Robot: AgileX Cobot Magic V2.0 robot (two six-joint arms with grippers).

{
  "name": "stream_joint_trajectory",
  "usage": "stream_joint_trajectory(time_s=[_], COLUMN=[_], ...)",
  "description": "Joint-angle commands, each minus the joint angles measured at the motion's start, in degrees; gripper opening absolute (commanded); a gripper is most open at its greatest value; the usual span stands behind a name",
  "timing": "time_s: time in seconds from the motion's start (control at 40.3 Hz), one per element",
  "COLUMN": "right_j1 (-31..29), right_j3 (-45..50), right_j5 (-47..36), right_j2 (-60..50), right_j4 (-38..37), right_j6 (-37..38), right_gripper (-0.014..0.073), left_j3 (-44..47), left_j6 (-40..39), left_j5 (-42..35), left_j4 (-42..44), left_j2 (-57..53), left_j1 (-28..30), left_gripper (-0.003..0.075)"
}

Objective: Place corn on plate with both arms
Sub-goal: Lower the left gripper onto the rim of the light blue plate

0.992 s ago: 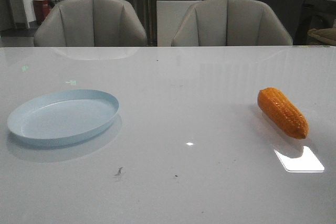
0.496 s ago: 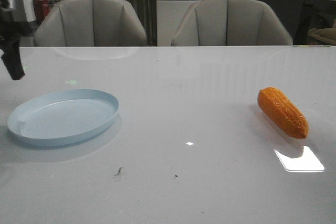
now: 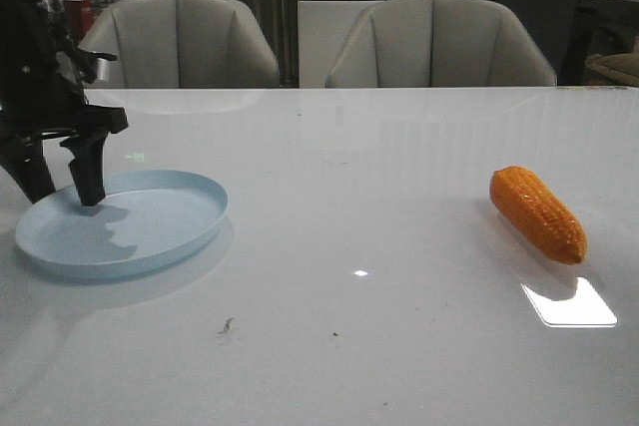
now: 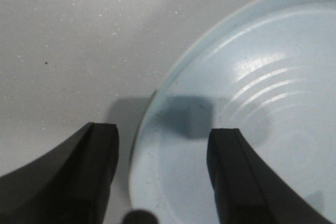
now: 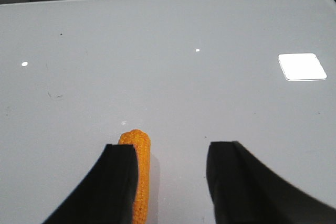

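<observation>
**Corn grasp notes: both grippers open, cob untouched**

Corn cob (image 3: 537, 213) lying flat on white table (image 3: 379, 167) at about 3 o'clock, well apart from pale blue plate (image 3: 125, 221) at about 9 o'clock. Blunt end toward far side of table, tapered end nearer camera.

Left gripper (image 4: 163, 169) part open, empty, straddling plate rim (one finger over plate floor, other over bare table). Right gripper (image 5: 170, 182) open, empty, cob (image 5: 137, 174) beside one finger, not yet between the two.

Handling judgement: looks like light, rigid plastic; bumpy kernel rows should give some grip, but round body likely to roll. Best taken across the thick middle, fingers square to the long axis, not at the taper. Plate probably light, prone to slide.
</observation>
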Motion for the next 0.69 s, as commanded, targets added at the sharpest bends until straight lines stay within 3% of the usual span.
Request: stream_joint_trajectory(time_s=[0.0,0.099,0.223,0.273,0.67], right_j1=[-0.08,-0.08,-0.08,-0.08,-0.08], right_j3=[-1.96,-1.96,-1.96,-1.96,-1.96], right_j5=[-4.10,-4.10,-4.10,-4.10,-4.06], right_j2=[-0.50,-0.50,-0.50,-0.50,-0.50], right_j4=[-0.59,-0.59,-0.59,-0.59,-0.59], right_j6=[-0.06,-0.06,-0.06,-0.06,-0.06], right_gripper=[0.0426,0.0426,0.0426,0.0426,0.0426], left_j3=[-1.83,-1.83,-1.83,-1.83,-2.19], left_j6=[0.16,0.16,0.16,0.16,0.16], left_j5=[1.70,1.70,1.70,1.70,1.78], left_j4=[-0.15,-0.15,-0.15,-0.15,-1.22], left_j2=[-3.62,-3.62,-3.62,-3.62,-5.32], left_j1=[-0.26,-0.26,-0.26,-0.26,-0.26], left_gripper=[0.0430,0.0323,0.0073,0.0111,0.0089])
